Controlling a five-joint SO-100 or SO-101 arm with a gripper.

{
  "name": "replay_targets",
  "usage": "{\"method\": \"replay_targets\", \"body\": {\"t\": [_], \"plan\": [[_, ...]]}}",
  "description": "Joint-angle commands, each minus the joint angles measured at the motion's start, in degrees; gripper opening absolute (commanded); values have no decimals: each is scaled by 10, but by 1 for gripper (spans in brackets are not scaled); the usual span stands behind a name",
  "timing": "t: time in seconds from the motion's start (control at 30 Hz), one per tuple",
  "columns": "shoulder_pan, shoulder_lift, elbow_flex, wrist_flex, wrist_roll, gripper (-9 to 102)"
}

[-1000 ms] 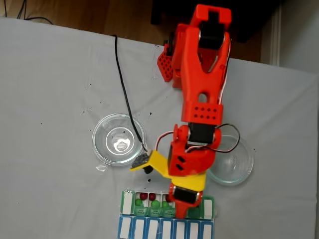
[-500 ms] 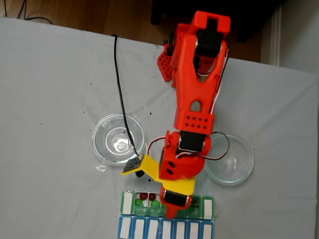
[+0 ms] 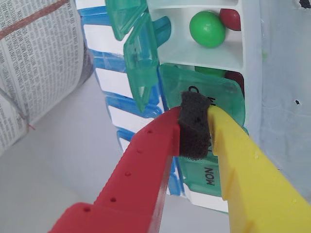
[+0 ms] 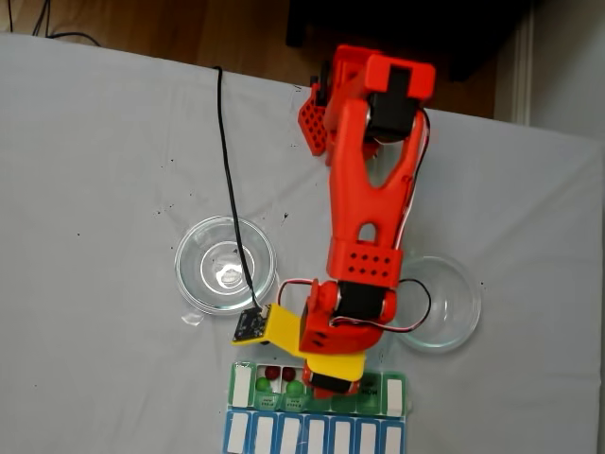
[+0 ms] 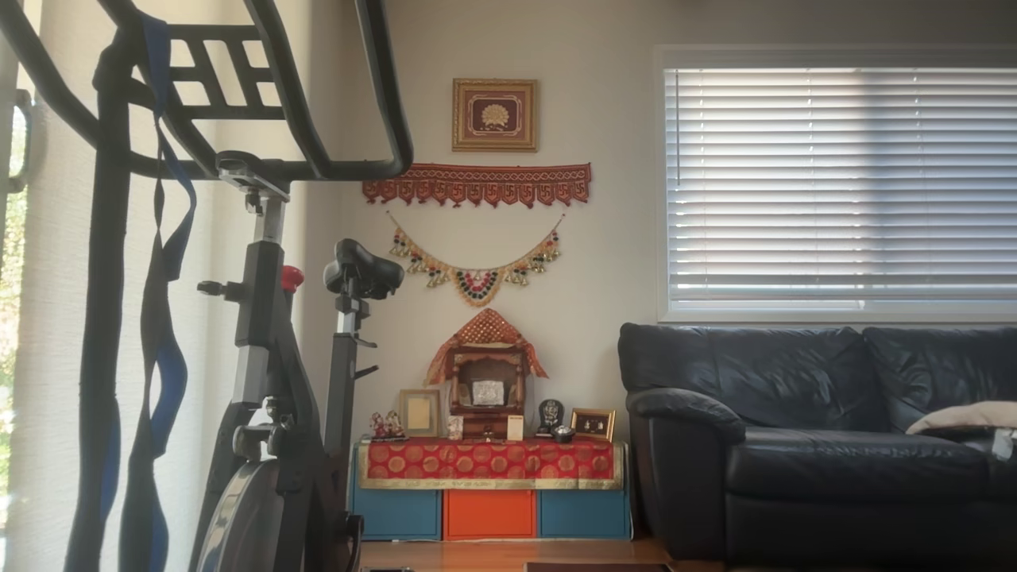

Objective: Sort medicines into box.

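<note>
In the wrist view my gripper point(image 3: 194, 121) is shut, its red and yellow fingers meeting on their black foam pad. The tips rest on a lowered green lid point(image 3: 226, 94) of the box point(image 3: 250, 43). Beyond it an open compartment holds a green medicine ball point(image 3: 207, 29) and a dark red one point(image 3: 231, 18). From above, the gripper point(image 4: 326, 388) sits over the green-lidded row of the box point(image 4: 397, 397). To its left lie green balls point(image 4: 295, 387) and red balls point(image 4: 272, 373) in open compartments.
Two clear glass dishes flank the arm, one on the left point(image 4: 203, 284) and one on the right point(image 4: 454, 312). A black cable point(image 4: 232, 180) runs down to the wrist camera. Raised green lids point(image 3: 141, 58) and printed paper point(image 3: 39, 58) stand left of the fingers.
The arm has swung left along the box's green row and reached lower. The compartment with a green ball that showed beside the gripper is now covered.
</note>
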Motion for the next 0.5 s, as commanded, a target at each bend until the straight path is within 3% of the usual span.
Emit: {"method": "replay_targets", "body": {"t": [0.0,0.33,0.47], "plan": [[-2,-4,-54,20,3,1],[4,-110,-120,80,30,1],[4,-39,-71,41,17,2]]}}
